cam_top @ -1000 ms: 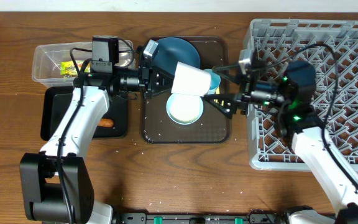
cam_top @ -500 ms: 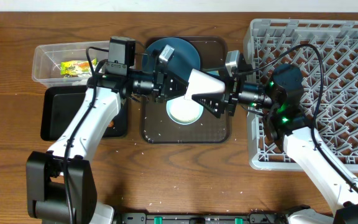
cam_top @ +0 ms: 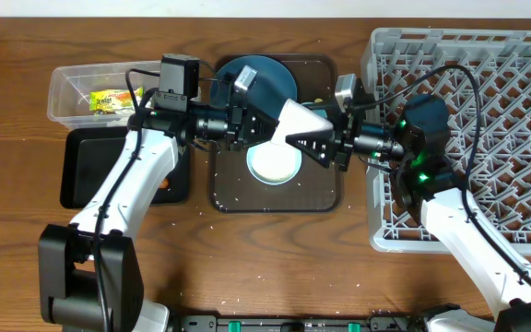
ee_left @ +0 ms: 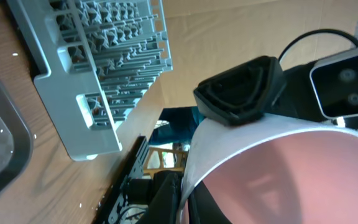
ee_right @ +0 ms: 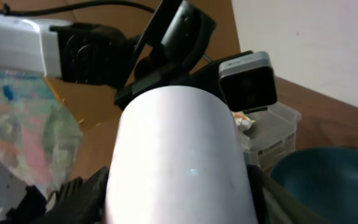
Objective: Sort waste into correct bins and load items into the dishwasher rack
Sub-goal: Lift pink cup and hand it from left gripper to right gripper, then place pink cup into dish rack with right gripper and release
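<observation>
A pale pink cup (cam_top: 298,122) hangs on its side above the brown serving tray (cam_top: 325,195), held between both arms. My left gripper (cam_top: 264,123) is shut on the cup's rim; the left wrist view shows the pink inside (ee_left: 278,174) with the rim between my fingers (ee_left: 182,205). My right gripper (cam_top: 307,138) clasps the cup's body from the other side, its fingers pressed on both flanks (ee_right: 179,199) of the cup (ee_right: 179,149). The white-inside bowl (cam_top: 275,161) and dark blue plate (cam_top: 261,78) lie on the tray below. The light blue cup and the spoon are hidden.
The grey rack (cam_top: 487,92) fills the right side. The clear tub (cam_top: 63,92) holds a yellow-green wrapper (cam_top: 109,100). The black tray (cam_top: 81,175) lies in front of it, with an orange sausage (cam_top: 162,183) partly hidden by my left arm. Rice grains (cam_top: 201,207) dot the table.
My right gripper closed around the cup's body. My left arm shifted right with the cup and tilted it.
</observation>
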